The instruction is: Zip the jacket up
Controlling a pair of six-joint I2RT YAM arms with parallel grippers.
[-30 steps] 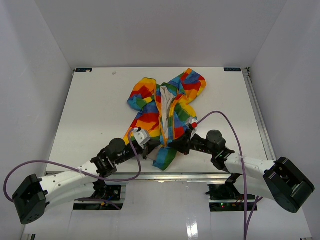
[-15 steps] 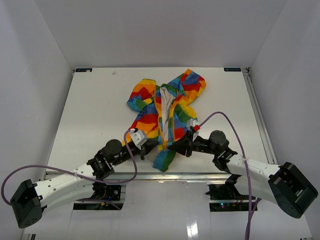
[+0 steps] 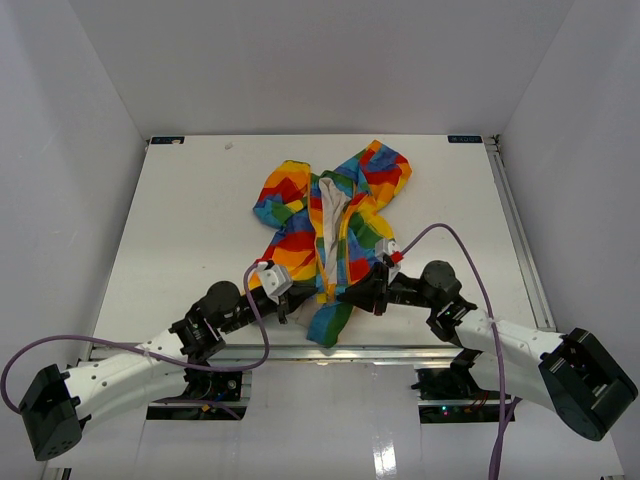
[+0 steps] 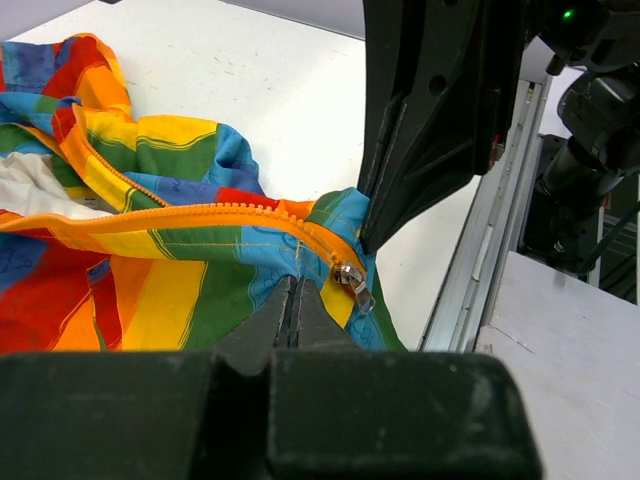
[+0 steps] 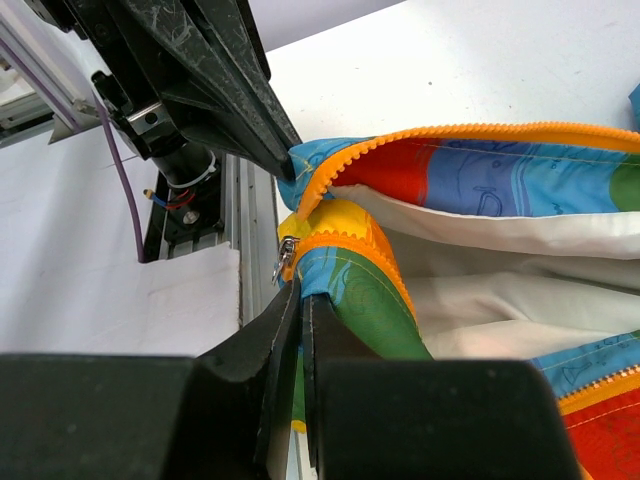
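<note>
The rainbow patchwork jacket (image 3: 330, 225) lies in the middle of the white table, hood toward the far side, front partly open with white lining showing. Its bottom hem hangs near the table's near edge. My left gripper (image 3: 305, 303) is shut on blue hem fabric (image 4: 290, 295) just beside the silver zipper slider (image 4: 352, 283). My right gripper (image 3: 342, 294) is shut on the green-blue hem (image 5: 303, 295) right under the slider (image 5: 287, 256). The orange zipper teeth (image 5: 450, 135) on the upper flap are apart from the lower side. The two grippers' tips nearly meet.
An aluminium rail (image 4: 478, 255) runs along the table's near edge right behind the hem. Purple cables (image 3: 455, 245) loop over both arms. White walls enclose the table on three sides. The arm bases sit below the rail.
Both grippers have drawn back a little toward the near edge, taking the jacket's bottom hem with them. The jacket has slid slightly nearer and stretched.
</note>
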